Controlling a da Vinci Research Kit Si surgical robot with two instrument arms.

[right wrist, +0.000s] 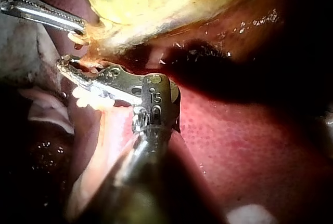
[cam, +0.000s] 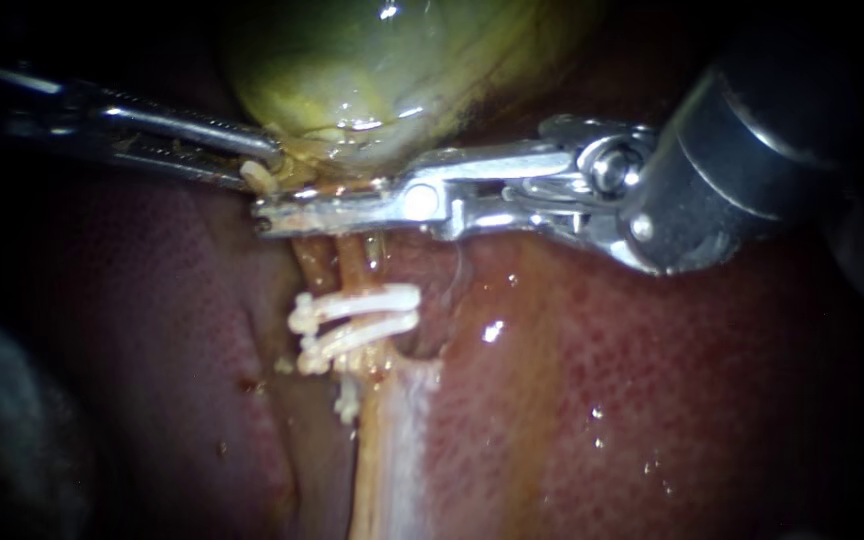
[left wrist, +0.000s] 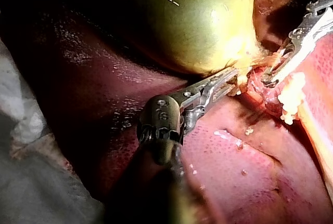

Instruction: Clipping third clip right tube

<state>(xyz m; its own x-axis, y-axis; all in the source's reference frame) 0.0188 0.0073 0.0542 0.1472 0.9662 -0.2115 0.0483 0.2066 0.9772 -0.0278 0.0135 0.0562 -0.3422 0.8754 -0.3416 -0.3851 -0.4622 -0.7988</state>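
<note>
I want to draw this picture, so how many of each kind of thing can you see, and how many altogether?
instruments: 2, the left instrument and the right instrument
white clips: 3, two with one just under the other, and one at the left instrument's tip
gallbladder: 1
liver: 1
total: 7

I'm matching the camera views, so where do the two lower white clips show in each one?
Endoscope: white clips on the tubes, below the right instrument tip.
Left wrist: white clips beside the right instrument tip.
Right wrist: white clips under the right instrument tip.
Shared landmark: the gallbladder.
</note>
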